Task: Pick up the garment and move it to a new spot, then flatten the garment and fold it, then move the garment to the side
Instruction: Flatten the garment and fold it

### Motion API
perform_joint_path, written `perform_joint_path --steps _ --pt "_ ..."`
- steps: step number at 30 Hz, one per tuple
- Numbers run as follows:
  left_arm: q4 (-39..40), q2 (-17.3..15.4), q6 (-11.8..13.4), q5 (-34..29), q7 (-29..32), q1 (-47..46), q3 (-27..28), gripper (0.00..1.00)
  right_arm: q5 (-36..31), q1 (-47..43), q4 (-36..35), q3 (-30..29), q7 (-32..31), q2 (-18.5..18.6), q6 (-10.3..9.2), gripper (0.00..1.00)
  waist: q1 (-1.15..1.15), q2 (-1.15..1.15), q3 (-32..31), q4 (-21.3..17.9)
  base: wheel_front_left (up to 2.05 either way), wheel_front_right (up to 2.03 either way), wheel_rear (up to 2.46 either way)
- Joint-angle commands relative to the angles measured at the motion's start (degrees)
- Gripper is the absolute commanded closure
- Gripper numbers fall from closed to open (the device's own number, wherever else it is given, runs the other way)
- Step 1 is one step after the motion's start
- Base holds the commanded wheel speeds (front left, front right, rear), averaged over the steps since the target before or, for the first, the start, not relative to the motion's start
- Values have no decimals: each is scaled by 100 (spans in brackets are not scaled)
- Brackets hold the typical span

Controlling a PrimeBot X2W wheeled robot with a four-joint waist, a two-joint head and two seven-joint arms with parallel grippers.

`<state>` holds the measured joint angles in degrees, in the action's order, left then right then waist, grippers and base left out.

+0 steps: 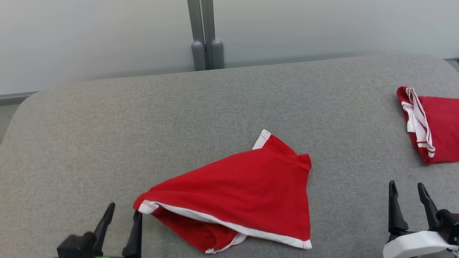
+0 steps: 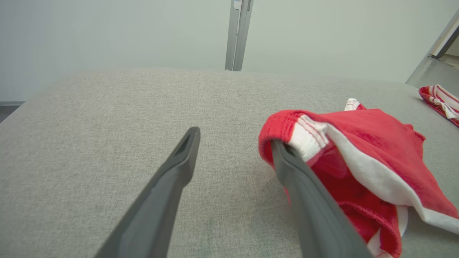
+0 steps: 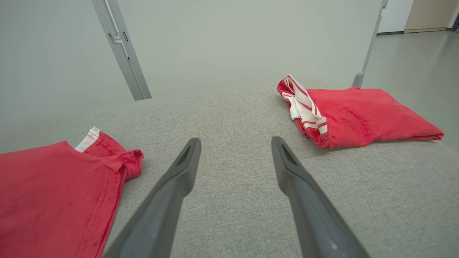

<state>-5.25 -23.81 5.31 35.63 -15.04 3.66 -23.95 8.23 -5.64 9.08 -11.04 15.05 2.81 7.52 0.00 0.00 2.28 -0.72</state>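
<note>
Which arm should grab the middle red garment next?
Left: the left pincer is open at the corner of the red white-trimmed cloth garment; the right pincer, also open, stands apart from it.

Top [image 1: 229,107]: grey woven fabric, fills the lower two thirds of the head view; far corners rounded.

Wall [image 1: 89,36]: pale, plain, matte, across the top of the frame.

Posts [image 1: 205,21]: two, grey, side by side at upper centre, just behind the top's far edge; rounded sleeves at their bases.

Skirting [image 1: 16,96]: dark strip, mid left.

Right wrist view: thin post [image 3: 369,46] at upper right; past it a smooth grey floor [image 3: 412,57] and a beige panel [image 3: 430,14] in the top right corner.

Light: even, diffuse; shadows soft.
</note>
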Motion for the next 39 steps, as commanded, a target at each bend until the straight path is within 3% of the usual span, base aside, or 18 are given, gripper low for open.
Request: perform_joint_path --steps 1,7,12,17,21,25,32,39 --pt "19 157 -71 -118 -16 261 131 0 -43 -86 -21 -56 17 19 -5 0 0 0 -86 6 0 0 0" --pt "-382 665 -342 -522 -16 865 491 0 -107 -160 -17 -127 17 16 -5 0 0 0 -196 74 0 0 0" --pt "-689 811 -514 -840 -16 932 862 0 -111 -190 -9 -89 17 16 -6 0 0 0 -240 148 0 0 0" --pt "87 1314 -455 -1430 -16 1005 1891 0 -121 -202 -125 -74 17 18 -5 0 0 0 -285 236 0 0 0" --pt "587 1777 -742 -1792 -17 982 2433 0 -151 -184 -339 -48 17 17 -5 0 0 0 -272 281 0 0 0" --pt "682 2029 -927 -2039 -17 790 2698 0 -173 -162 -479 43 17 18 -6 0 0 0 -217 291 0 0 0" --pt "522 2089 -932 -1765 -17 706 2643 0 -102 -217 -518 335 17 19 -6 0 0 0 -112 133 0 0 0" --pt "243 2089 -978 -1912 -17 840 2552 0 -245 -251 -359 643 17 17 -5 0 0 0 -114 20 0 0 0"
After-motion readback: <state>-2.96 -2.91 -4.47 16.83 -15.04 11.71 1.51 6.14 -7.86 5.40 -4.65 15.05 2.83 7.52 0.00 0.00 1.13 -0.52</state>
